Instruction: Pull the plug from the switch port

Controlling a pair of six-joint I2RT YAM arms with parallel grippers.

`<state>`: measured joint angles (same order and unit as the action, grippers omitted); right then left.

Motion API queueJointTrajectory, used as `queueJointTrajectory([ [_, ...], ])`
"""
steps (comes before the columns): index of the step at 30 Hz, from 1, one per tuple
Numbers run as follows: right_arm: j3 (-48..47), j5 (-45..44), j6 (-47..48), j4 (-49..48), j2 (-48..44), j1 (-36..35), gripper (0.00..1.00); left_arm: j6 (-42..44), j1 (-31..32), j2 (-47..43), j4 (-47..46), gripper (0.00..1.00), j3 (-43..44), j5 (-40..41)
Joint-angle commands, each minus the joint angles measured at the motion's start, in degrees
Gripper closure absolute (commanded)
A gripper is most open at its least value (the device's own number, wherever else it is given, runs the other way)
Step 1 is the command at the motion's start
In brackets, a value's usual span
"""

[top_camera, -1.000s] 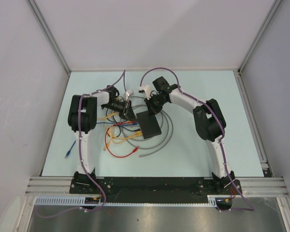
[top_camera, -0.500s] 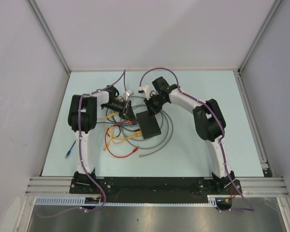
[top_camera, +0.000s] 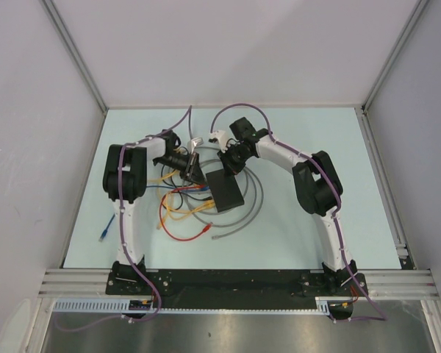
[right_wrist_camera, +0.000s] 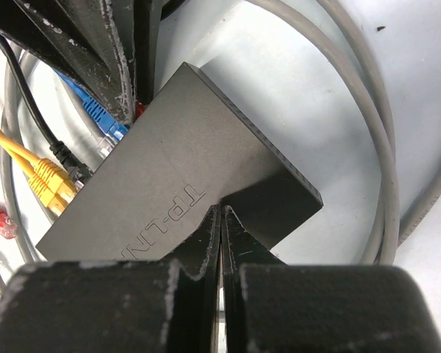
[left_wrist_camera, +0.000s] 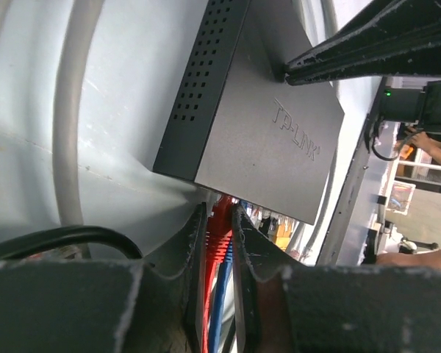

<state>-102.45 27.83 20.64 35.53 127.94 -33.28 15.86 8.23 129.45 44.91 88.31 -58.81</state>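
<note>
Black L gripper (left_wrist_camera: 219, 219) narrowly pinching red plug (left_wrist_camera: 219, 239) at TP-Link switch (left_wrist_camera: 264, 140) port edge. R gripper (right_wrist_camera: 221, 217) pressed together, tips down on switch top, near its corner.

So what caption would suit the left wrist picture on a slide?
Left gripper clamped on a red cable plug at the port edge of the flat matte-black rectangular switch box.

Bright, even, diffuse light; faint shadows on tabletop (top_camera: 301, 235). Wrist views: near foreground soft, dull sheen on switch (right_wrist_camera: 184, 176).
</note>
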Motion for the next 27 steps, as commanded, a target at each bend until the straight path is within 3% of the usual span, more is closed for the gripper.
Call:
queueJointTrajectory([
  [1,3.3,-7.7,2.0,7.8,5.0,0.1,1.00,4.9,-0.7,-1.7,1.2,1.00,-4.3,1.9],
  [4,3.1,-7.6,2.0,7.7,5.3,0.1,1.00,4.7,-0.6,-2.0,1.8,1.00,-4.3,5.6],
  [11,3.1,-7.4,1.8,7.8,5.5,0.4,1.00,2.1,-0.8,-0.4,5.9,1.00,5.6,18.0],
  [19,3.1,-7.5,1.6,7.6,5.6,0.5,1.00,4.2,-0.2,-0.1,6.4,1.00,-1.7,12.8],
  [23,2.9,-7.4,1.5,7.9,5.7,0.6,1.00,3.8,-0.3,0.5,7.4,1.00,3.1,14.4],
  [27,3.3,-7.4,1.5,8.0,5.6,0.6,1.00,6.7,-1.8,0.5,15.5,1.00,11.1,13.9],
])
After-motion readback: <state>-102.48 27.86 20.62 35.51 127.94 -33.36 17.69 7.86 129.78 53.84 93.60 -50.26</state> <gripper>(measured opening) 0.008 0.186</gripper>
